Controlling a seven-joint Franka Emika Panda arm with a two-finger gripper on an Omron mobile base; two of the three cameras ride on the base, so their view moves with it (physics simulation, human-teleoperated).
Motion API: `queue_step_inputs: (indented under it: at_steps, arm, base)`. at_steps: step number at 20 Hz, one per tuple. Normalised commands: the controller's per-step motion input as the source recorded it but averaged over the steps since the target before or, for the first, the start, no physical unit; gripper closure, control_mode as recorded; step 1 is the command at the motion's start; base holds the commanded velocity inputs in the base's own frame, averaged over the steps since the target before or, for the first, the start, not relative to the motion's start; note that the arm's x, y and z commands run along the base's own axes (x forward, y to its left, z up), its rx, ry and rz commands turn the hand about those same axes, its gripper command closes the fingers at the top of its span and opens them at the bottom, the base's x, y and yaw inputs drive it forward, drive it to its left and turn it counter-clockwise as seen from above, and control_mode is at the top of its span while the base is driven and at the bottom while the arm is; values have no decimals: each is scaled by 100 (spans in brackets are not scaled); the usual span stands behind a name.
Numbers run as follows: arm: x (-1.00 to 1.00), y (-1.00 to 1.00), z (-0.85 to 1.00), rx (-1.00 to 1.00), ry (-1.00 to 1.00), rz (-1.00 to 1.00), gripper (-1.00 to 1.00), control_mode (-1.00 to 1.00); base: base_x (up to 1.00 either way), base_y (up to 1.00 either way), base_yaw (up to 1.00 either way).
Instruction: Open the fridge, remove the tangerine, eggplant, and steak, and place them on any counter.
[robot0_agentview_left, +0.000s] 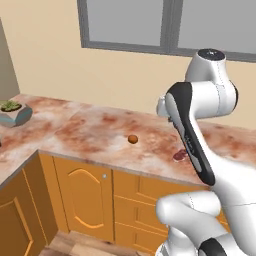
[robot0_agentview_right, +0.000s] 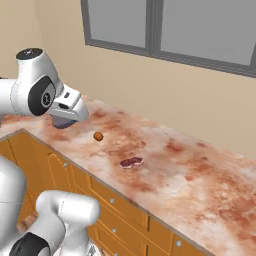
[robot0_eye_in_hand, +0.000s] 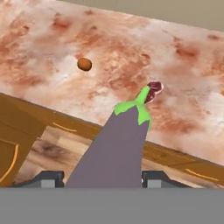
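Eggplant (robot0_eye_in_hand: 116, 146) lengthwise between the pincer (robot0_eye_in_hand: 99, 178) tips, stem end outward.

Counter (robot0_agentview_left: 90, 132) w/ tangerine (robot0_agentview_left: 132, 139), steak (robot0_agentview_left: 179, 155), plant (robot0_agentview_left: 12, 111)

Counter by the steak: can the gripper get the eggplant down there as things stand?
Probably yes. The gripper holds the eggplant above the counter's front edge, and the marbled counter around the steak and the tangerine looks bare, with nothing standing between.
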Motion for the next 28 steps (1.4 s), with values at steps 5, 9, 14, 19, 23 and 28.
queue_step_inputs:
  at_steps: [5, 9, 14, 19, 23, 28]
  arm:
    - [59, 14, -35, 0, 0, -32, 100, -100]
    - [100, 0, -95, 1, 13, -29, 100, -100]
    - [100, -26, -100, 13, 35, -19, 100, -100]
    - [100, -23, -100, 13, 22, -17, 100, -100]
    - [100, -1, -100, 1, 0, -16, 100, -100]
    - [100, 0, -97, 0, -10, -18, 100, -100]
  base:
    - [4, 8, -9]
    - [0, 0, 0]
    - [0, 0, 0]
    - [0, 0, 0]
    - [0, 0, 0]
    - [0, 0, 0]
